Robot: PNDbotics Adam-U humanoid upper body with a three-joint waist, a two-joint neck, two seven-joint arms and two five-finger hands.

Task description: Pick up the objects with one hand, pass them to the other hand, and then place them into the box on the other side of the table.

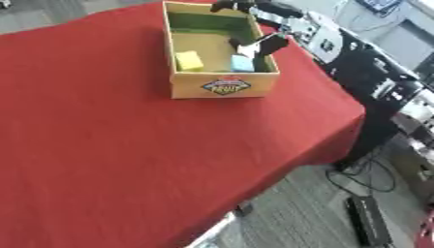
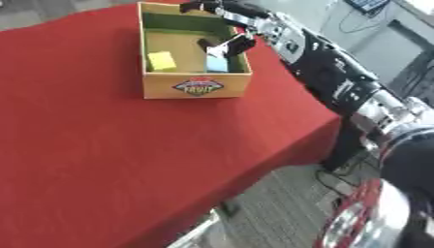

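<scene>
Fingers (image 1: 270, 44) spreading open over box (image 1: 224, 86), right hand (image 1: 254, 47) hanging just above blue block (image 1: 242, 63). Sitting beside it inside box, yellow block (image 1: 188, 61). Resting on red tablecloth (image 1: 110, 145).

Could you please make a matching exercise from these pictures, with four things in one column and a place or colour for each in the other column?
Things:
1. yellow block
2. light blue block
3. right hand
4. tablecloth

Descriptions:
A. red, covers the table
B. reaches over the box's right wall
C. inside the box, on its left side
D. inside the box, by its right wall, under the hand

Pairs: 1-C, 2-D, 3-B, 4-A
</scene>
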